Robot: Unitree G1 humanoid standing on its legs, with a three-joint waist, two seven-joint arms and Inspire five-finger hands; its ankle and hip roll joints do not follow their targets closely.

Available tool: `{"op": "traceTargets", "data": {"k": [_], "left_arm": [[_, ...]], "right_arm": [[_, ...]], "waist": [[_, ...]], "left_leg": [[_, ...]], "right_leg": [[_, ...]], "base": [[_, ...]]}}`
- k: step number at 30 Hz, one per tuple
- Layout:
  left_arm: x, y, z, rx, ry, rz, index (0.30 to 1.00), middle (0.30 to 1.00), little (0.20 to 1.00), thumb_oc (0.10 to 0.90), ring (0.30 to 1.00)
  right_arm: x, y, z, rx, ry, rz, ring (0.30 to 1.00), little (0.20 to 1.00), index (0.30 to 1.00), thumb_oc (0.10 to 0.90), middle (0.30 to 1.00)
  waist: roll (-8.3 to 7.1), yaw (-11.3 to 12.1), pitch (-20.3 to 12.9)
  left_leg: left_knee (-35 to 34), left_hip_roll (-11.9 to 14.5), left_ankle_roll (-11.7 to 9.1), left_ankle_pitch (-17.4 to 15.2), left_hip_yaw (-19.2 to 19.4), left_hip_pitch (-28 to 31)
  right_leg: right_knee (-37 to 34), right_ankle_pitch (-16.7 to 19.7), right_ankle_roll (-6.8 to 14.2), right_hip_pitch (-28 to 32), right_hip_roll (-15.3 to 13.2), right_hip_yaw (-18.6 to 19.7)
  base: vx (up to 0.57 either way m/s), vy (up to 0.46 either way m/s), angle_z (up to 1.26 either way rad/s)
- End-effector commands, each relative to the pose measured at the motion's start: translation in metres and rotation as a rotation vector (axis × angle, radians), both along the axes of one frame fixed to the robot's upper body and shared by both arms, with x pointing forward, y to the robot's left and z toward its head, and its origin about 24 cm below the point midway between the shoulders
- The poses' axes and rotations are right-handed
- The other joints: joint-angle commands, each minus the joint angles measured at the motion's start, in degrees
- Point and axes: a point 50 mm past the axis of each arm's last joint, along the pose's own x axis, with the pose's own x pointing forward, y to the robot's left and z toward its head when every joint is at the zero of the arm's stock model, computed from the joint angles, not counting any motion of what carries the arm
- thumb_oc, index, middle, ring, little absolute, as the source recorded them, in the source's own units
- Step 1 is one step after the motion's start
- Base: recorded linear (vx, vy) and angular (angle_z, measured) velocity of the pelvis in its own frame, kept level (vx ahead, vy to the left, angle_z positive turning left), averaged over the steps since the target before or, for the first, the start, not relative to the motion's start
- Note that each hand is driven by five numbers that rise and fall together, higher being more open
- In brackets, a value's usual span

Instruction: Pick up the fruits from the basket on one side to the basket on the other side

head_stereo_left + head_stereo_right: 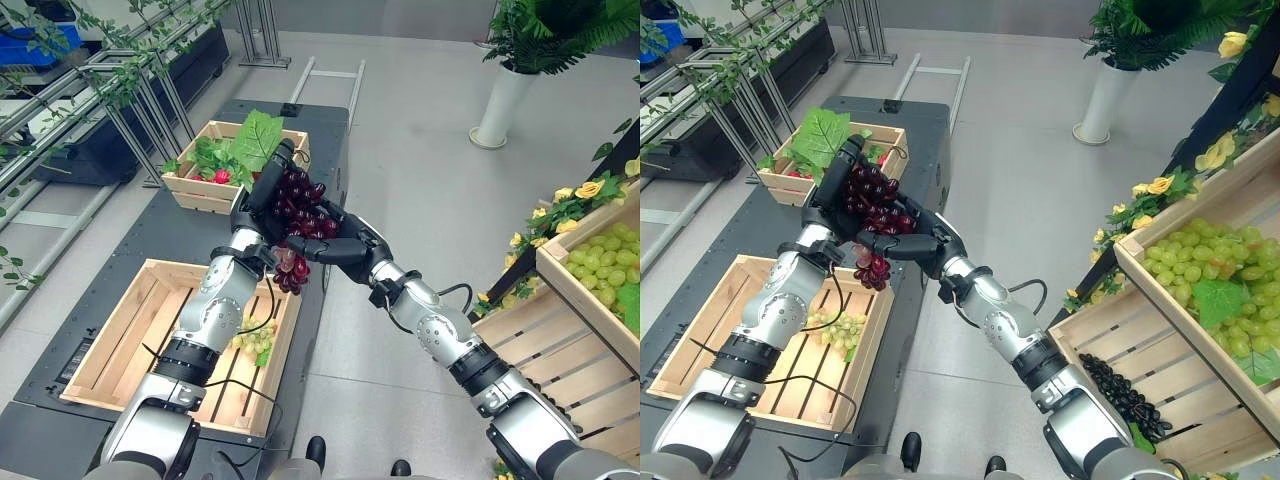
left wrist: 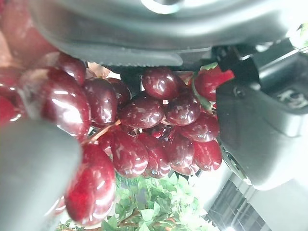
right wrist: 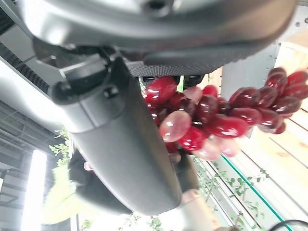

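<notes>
A bunch of dark red grapes (image 1: 300, 215) hangs in the air between my two hands, above the far right corner of the near wooden crate (image 1: 120, 340). My left hand (image 1: 262, 195) stands against the bunch's left side, fingers reaching up along it and the thumb pressed to the grapes (image 2: 144, 130). From the right, my right hand (image 1: 345, 250) reaches to the bunch, its fingers held open at the grapes (image 3: 207, 120). The lower grapes dangle below both hands. A bunch of green grapes (image 1: 252, 342) lies in the near crate.
A farther crate (image 1: 205, 190) holds green leaves and small red fruit. On the right, shelf crates hold green grapes (image 1: 1210, 260) and black grapes (image 1: 1120, 395), edged with yellow flowers. A white planter (image 1: 500, 105) stands on the floor behind.
</notes>
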Motion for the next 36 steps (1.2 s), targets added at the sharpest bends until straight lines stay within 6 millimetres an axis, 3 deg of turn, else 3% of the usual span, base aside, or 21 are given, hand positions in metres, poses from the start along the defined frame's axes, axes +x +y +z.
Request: {"op": "traceTargets", "data": {"k": [1, 4, 7, 13, 23, 36], "left_arm": [[0.011, -0.054, 0.109, -0.109, -0.393, -0.163, 0.3, 0.3, 0.3, 0.4, 0.3], [0.009, -0.056, 0.114, -0.092, -0.404, -0.157, 0.3, 0.3, 0.3, 0.4, 0.3], [0.008, -0.053, 0.116, -0.064, -0.413, -0.138, 0.3, 0.3, 0.3, 0.4, 0.3], [0.007, -0.04, 0.112, -0.042, -0.418, -0.084, 0.3, 0.3, 0.3, 0.4, 0.3], [0.009, -0.038, 0.111, -0.065, -0.408, -0.082, 0.3, 0.3, 0.3, 0.4, 0.3], [0.013, -0.034, 0.105, -0.081, -0.388, -0.063, 0.3, 0.3, 0.3, 0.4, 0.3]], "right_arm": [[-0.011, 0.052, 0.021, 0.151, -0.047, 0.174, 0.9, 0.9, 0.9, 0.8, 0.9], [-0.006, 0.044, 0.01, 0.028, -0.084, 0.053, 0.9, 0.9, 0.9, 0.8, 0.9], [0.0, 0.032, 0.012, -0.088, -0.169, -0.111, 0.9, 0.9, 0.9, 0.8, 0.9], [-0.004, 0.012, 0.038, -0.234, -0.435, -0.446, 0.9, 0.9, 0.9, 0.8, 0.9], [-0.018, 0.016, 0.046, -0.003, -0.412, -0.38, 0.9, 0.9, 0.9, 0.8, 0.9], [-0.023, 0.021, 0.061, 0.154, -0.398, -0.287, 0.9, 0.9, 0.9, 0.8, 0.9]], "waist": [[1.89, 0.8, -10.5], [1.94, 0.7, -10.3], [2.06, 0.5, -10.0], [2.94, -0.5, -9.2], [3.82, -1.0, -8.9], [3.82, -1.1, -9.0]], "left_leg": [[0.1, -4.5, 0.5, -6.4, -1.8, 0.4], [0.1, -4.4, 0.4, -6.4, -1.6, 0.3], [0.1, -4.4, 0.4, -6.4, -1.5, 0.3], [0.1, -4.5, 0.7, -6.5, -1.3, 0.3], [0.1, -4.6, 0.6, -6.6, -1.1, 0.6], [0.1, -4.7, 0.7, -6.5, -1.3, 0.6]], "right_leg": [[0.1, -0.8, -3.5, -1.5, 2.3, -2.4], [0.1, -0.7, -3.5, -1.6, 2.2, -2.4], [0.1, -0.6, -3.5, -1.6, 2.3, -2.1], [0.1, -0.4, -3.4, -2.0, 2.4, -0.8], [0.1, -0.5, -3.2, -1.9, 2.4, -0.3], [0.1, -0.5, -3.3, -2.0, 2.3, -0.4]], "base": [[0.0, 0.0, 0.0], [0.0, 0.0, 0.0], [0.0, 0.0, 0.0], [0.0, 0.013, -0.03], [0.0, 0.006, -0.02], [0.0, 0.0, 0.0]]}}
